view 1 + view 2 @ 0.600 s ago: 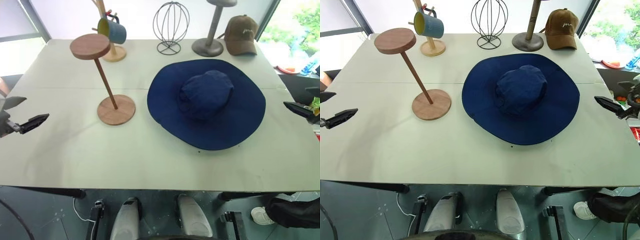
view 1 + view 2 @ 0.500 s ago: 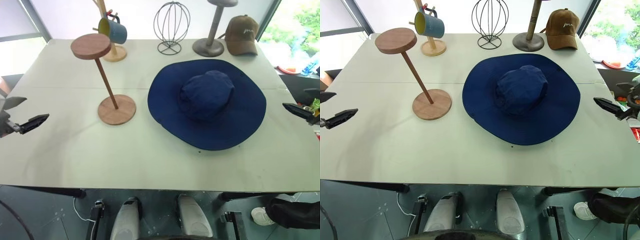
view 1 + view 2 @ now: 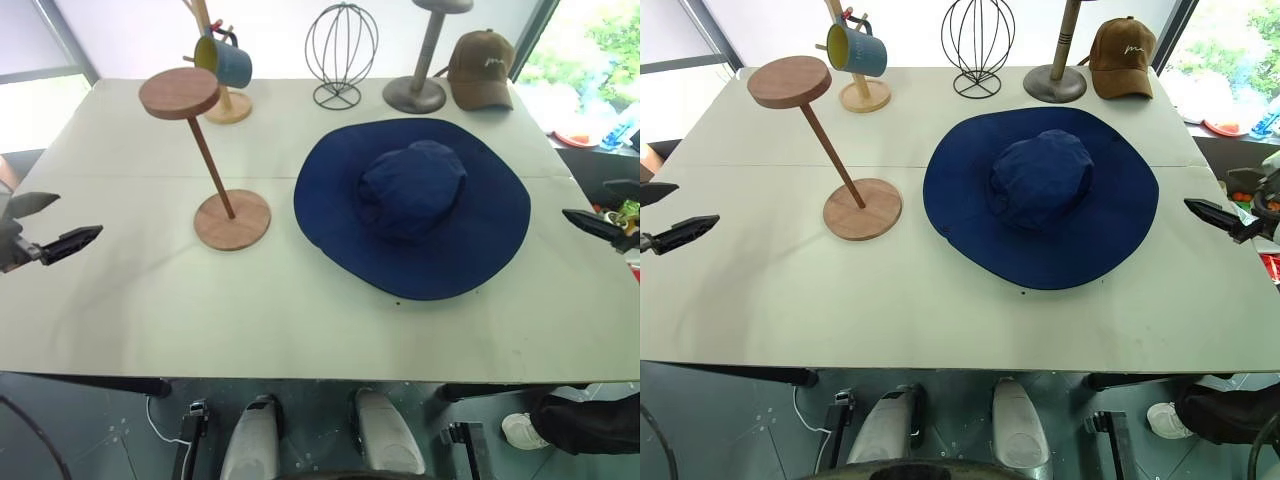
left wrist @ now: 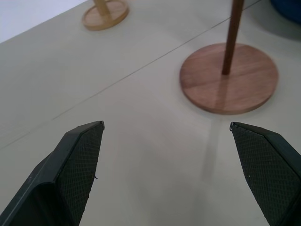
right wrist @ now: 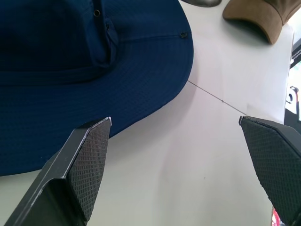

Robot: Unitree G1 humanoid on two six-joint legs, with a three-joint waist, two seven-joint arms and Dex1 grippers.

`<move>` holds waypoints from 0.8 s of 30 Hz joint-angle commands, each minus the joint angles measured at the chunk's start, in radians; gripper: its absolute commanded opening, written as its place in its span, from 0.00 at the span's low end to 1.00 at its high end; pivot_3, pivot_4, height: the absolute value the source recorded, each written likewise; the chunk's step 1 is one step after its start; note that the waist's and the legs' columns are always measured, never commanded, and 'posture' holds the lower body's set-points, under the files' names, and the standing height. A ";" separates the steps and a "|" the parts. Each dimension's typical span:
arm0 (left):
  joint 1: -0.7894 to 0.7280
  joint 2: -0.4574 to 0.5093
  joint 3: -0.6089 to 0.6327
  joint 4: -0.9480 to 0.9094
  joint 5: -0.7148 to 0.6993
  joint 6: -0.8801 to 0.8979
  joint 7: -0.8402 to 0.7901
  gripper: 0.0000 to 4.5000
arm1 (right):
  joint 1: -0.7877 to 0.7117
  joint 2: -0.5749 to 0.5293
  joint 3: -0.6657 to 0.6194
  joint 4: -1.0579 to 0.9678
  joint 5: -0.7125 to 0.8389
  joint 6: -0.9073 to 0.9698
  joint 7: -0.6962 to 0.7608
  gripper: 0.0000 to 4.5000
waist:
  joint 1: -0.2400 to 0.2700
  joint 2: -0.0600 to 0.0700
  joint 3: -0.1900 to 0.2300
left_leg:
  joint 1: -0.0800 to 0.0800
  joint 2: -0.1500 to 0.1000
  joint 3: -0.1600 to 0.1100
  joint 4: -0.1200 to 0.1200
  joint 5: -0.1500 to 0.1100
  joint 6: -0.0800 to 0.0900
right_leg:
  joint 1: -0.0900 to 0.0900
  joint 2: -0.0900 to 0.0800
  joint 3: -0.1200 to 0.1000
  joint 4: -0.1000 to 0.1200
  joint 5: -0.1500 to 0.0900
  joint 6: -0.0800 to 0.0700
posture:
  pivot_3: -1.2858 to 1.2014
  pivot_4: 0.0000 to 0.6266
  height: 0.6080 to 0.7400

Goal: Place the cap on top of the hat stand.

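Place: a staged test room for trying out a robot, not a home or a shop.
Tabletop: a plain pale tabletop made of two boards joined by a thin seam, standing on a grey floor with a cable lying on it.
Display props: a row of stands along the far edge: a wire globe stand, a grey pedestal stand, a wooden peg stand carrying a blue mug, plus a wooden hat stand.
Hats: a big navy sun hat and a brown baseball cap laid out like samples.
Surroundings: large windows behind, greenery outside at the right.
Bystander: a person's shoe and dark trouser leg beside the tabletop.
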 commanded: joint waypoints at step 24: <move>-0.426 0.177 -0.444 -0.258 -0.290 0.272 -0.484 1.00 | 0.575 0.152 0.259 -1.297 -0.235 0.212 -0.308 0.99 | 0.025 -0.006 -0.003 | -0.002 0.003 0.001 0.005 0.000 0.000 | -0.002 0.004 0.001 0.000 -0.001 -0.005 | 0.52 0.24 1.00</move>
